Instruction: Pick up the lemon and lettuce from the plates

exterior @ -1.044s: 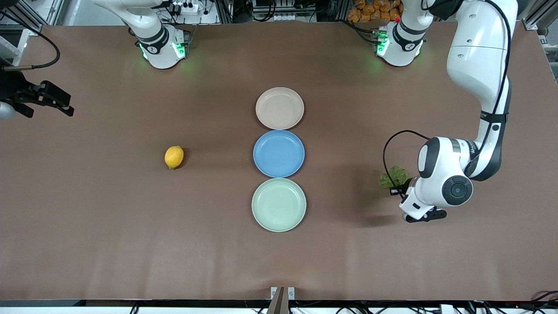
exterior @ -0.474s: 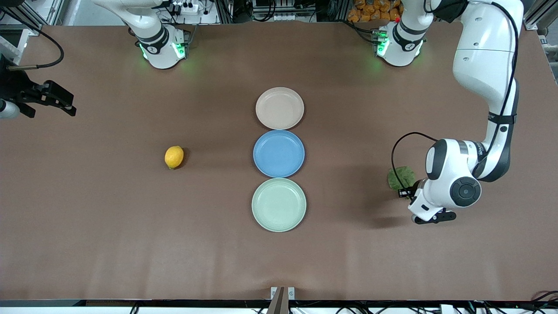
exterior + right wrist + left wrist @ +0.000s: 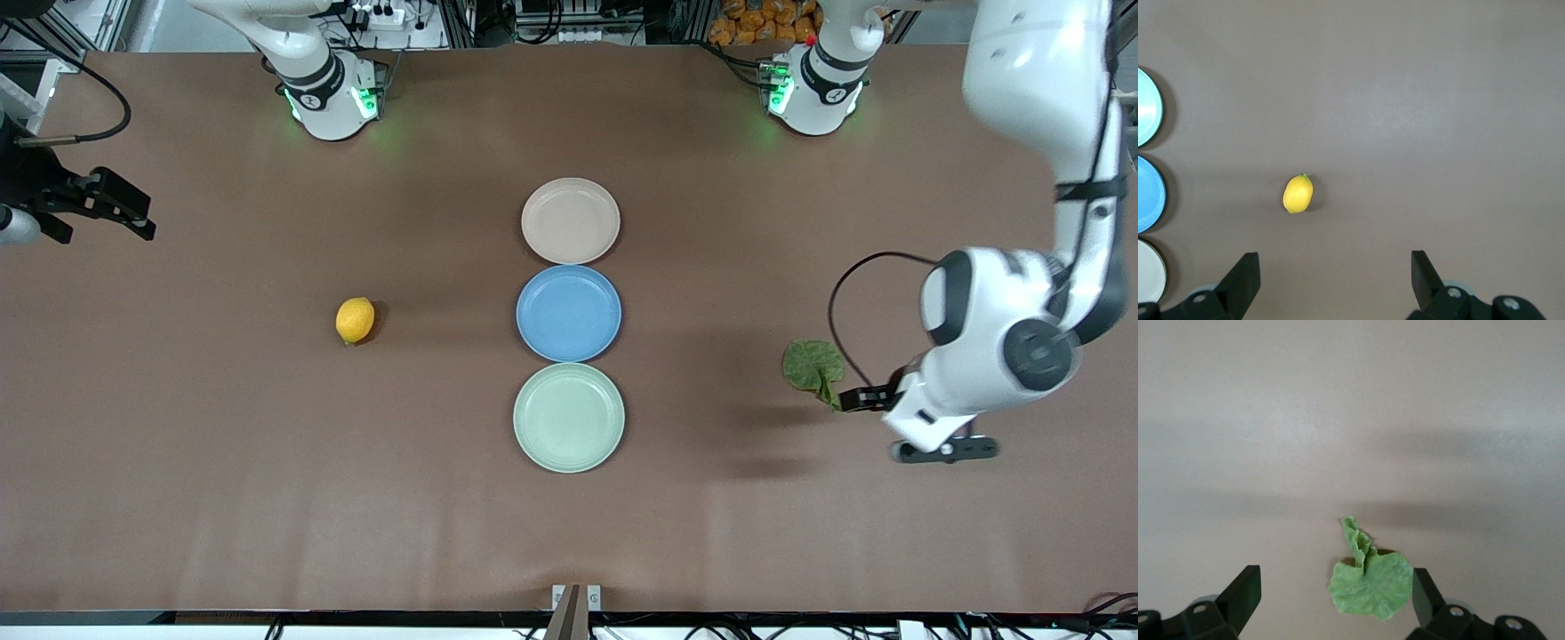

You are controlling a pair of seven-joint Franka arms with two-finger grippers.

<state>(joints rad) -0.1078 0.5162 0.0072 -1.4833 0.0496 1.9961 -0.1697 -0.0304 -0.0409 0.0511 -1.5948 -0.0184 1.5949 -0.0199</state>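
The lemon (image 3: 355,320) lies on the bare table toward the right arm's end; it also shows in the right wrist view (image 3: 1298,193). The lettuce (image 3: 813,365) lies flat on the table toward the left arm's end. The beige-pink plate (image 3: 570,220) and the mint green plate (image 3: 568,417) are both empty. My left gripper (image 3: 942,447) is open and empty, up over the table beside the lettuce. In the left wrist view (image 3: 1335,583) the lettuce (image 3: 1371,587) lies below, between the fingers. My right gripper (image 3: 133,213) is open and empty, waiting over the table's end (image 3: 1335,261).
A blue plate (image 3: 568,313) sits between the two task plates, and the three form a line down the middle of the table. The plates' edges show in the right wrist view (image 3: 1148,193). A black cable loops from the left wrist above the lettuce.
My left arm has moved away from the lettuce toward its own end of the table, uncovering the leaf, which stays on the table. The right gripper has barely moved.
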